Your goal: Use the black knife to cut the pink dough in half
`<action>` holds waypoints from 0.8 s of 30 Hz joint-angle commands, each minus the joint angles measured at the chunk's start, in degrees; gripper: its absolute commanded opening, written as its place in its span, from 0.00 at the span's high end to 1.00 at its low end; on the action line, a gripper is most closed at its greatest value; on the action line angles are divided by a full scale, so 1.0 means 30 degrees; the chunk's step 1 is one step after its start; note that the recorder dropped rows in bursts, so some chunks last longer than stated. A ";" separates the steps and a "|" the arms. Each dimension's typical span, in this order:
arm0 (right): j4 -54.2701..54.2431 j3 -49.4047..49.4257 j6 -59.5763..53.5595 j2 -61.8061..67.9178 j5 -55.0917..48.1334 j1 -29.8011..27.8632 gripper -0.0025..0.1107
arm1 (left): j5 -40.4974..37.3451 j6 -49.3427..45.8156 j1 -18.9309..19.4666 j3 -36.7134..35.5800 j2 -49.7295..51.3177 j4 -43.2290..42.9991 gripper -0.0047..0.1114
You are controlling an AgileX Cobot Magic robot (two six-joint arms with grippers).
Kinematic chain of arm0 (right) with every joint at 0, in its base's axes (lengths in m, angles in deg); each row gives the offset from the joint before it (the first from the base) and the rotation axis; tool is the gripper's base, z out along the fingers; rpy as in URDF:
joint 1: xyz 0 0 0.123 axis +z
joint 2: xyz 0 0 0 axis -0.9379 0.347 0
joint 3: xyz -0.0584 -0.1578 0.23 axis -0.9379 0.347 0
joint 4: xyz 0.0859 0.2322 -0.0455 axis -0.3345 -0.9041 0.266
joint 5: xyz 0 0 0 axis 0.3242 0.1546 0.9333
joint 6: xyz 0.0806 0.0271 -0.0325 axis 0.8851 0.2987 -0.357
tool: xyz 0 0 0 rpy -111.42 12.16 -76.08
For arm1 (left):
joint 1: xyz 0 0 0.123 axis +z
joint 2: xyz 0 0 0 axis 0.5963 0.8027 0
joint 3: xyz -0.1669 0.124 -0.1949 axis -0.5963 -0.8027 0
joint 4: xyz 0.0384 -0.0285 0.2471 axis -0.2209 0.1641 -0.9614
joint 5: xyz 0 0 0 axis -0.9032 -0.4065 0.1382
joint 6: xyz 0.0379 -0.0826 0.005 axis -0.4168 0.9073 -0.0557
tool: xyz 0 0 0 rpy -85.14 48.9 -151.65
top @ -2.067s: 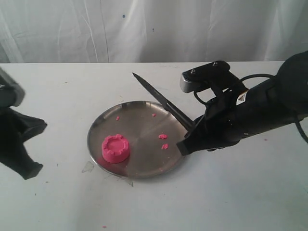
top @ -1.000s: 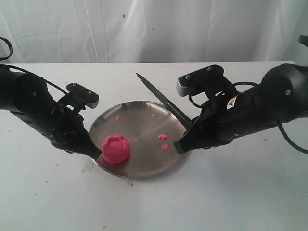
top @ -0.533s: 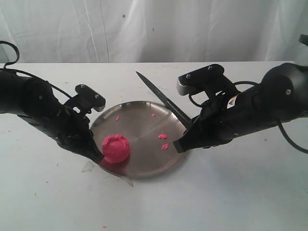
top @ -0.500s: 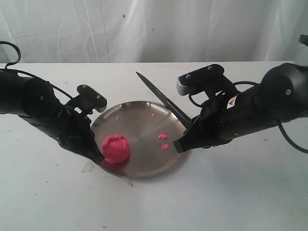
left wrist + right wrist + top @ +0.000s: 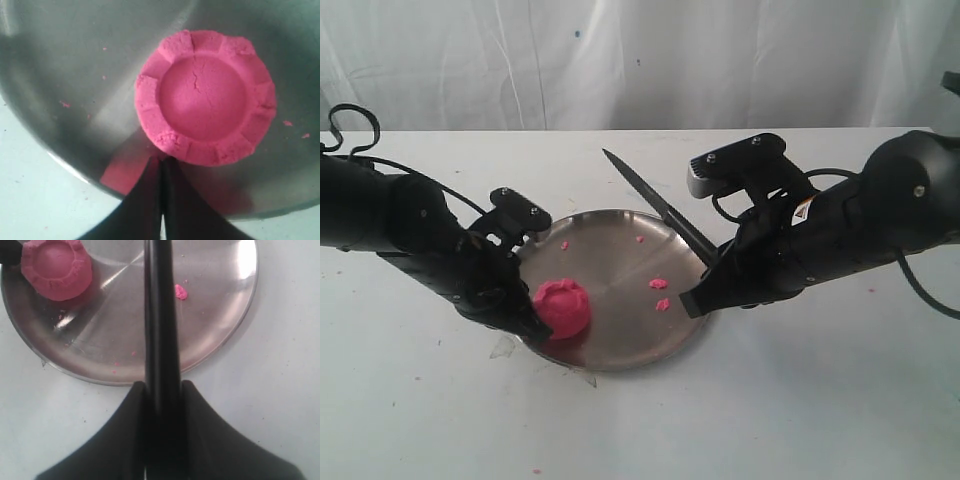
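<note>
One piece of pink dough (image 5: 563,306), a whole round puck with a crimped rim, lay at about eight o'clock on the single steel plate (image 5: 620,340). A few pink crumbs (image 5: 659,284) lay near three o'clock. The left gripper (image 5: 161,167) had its fingers pressed together, holding nothing, tips touching the dough's edge. The right gripper (image 5: 161,390) clamped the one black knife (image 5: 655,208), its point aimed toward eleven o'clock above the plate. Since a second before, the left arm had pushed closer in; the knife had not moved.
</note>
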 commanded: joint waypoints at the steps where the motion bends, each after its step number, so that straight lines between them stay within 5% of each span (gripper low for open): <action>1: -0.0118 0.0043 0.0098 -0.0119 0.0198 -0.0001 0.98 | 0.0624 -0.0199 -0.0066 0.0045 0.0019 0.1931 0.96; 24: -0.0154 0.0043 0.0098 -0.0119 -0.0221 -0.0001 0.98 | 0.0300 -0.2640 -0.0066 0.0045 0.0441 0.3555 0.96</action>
